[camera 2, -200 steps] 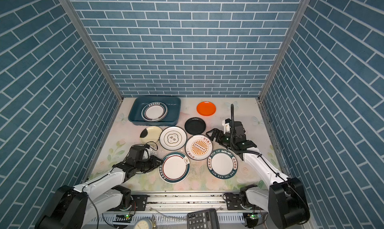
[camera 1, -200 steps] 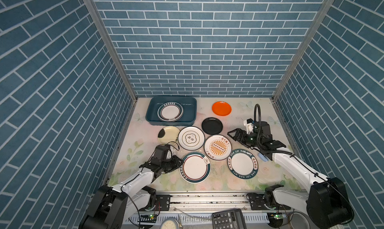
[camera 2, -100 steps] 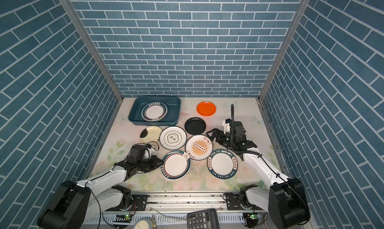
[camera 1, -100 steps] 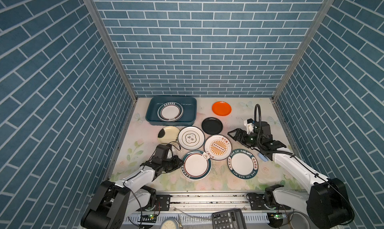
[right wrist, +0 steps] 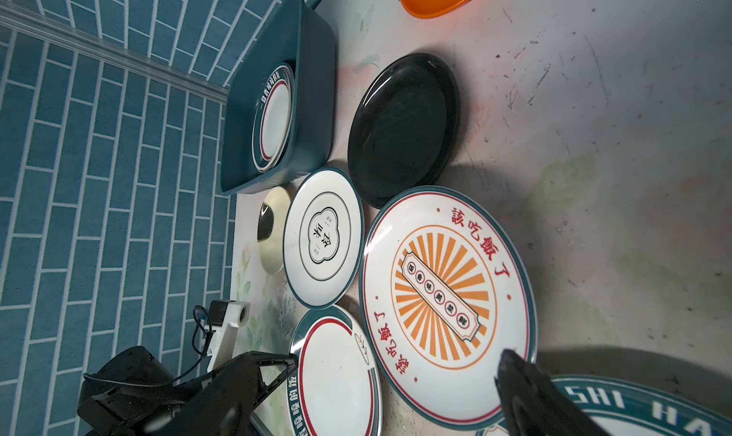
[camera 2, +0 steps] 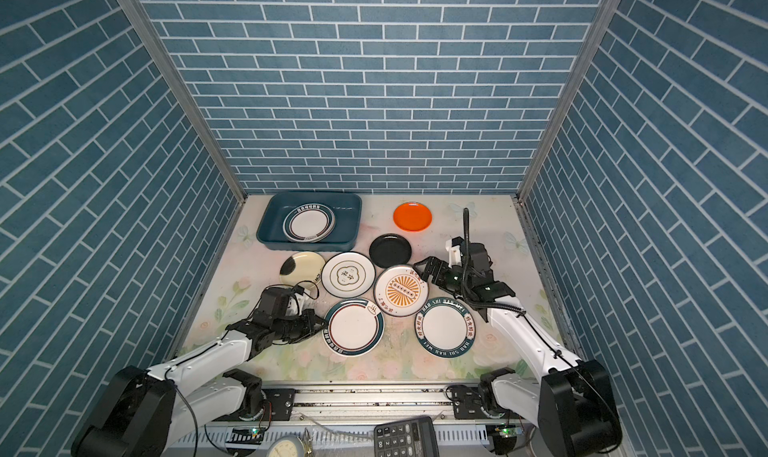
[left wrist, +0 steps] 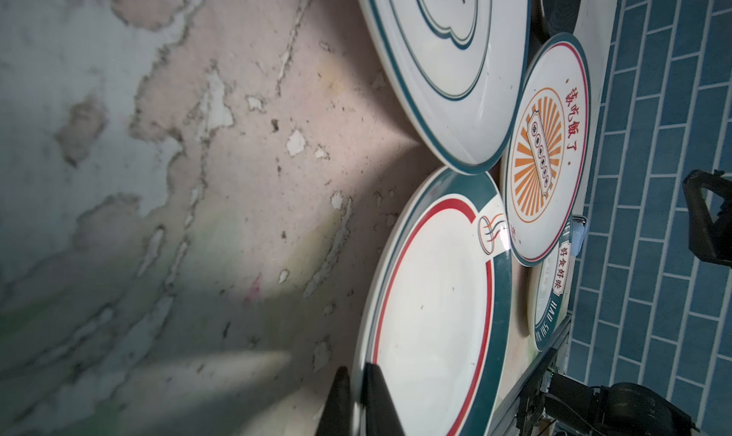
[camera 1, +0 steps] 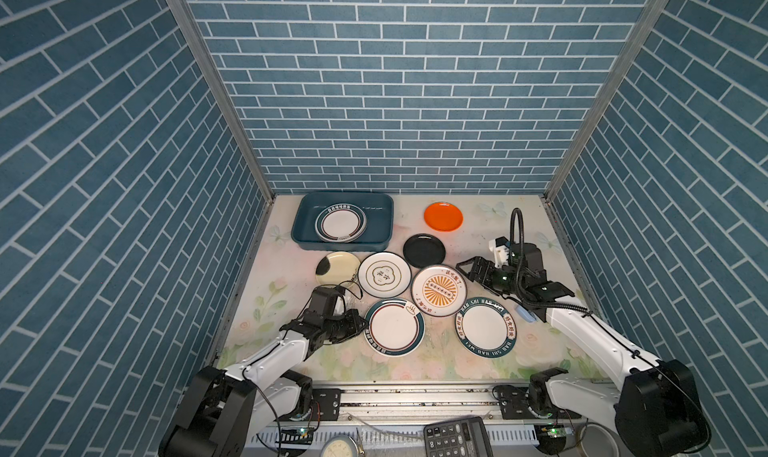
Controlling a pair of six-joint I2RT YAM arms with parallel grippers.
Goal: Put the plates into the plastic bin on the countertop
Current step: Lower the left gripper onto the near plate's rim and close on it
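Observation:
My left gripper point(left wrist: 358, 390) is shut on the near-left rim of a white plate with a teal rim and red ring point(camera 1: 394, 327), low at the front left point(camera 2: 322, 324). My right gripper point(right wrist: 400, 356) hangs open over the right edge of the orange-sunburst plate point(camera 1: 438, 289). Around them on the countertop point(camera 1: 490, 234) lie a teal-lettered plate point(camera 1: 486, 326), a flower-framed plate point(camera 1: 384, 274), a cream plate point(camera 1: 337, 264), a black plate point(camera 1: 424, 250) and an orange plate point(camera 1: 443, 216). The plastic bin point(camera 1: 301, 226) at the back left holds a stack of plates, a teal-rimmed one on top.
Blue brick walls close in the back and both sides. A metal rail point(camera 1: 415, 396) runs along the front edge, with a calculator point(camera 1: 457, 436) and a round dial point(camera 1: 338, 446) below it. A small pale-blue object point(camera 1: 524, 313) lies beside the right arm.
The left gripper's jaws have closed onto the rim of the red-ringed plate. The right arm has barely moved and stays open.

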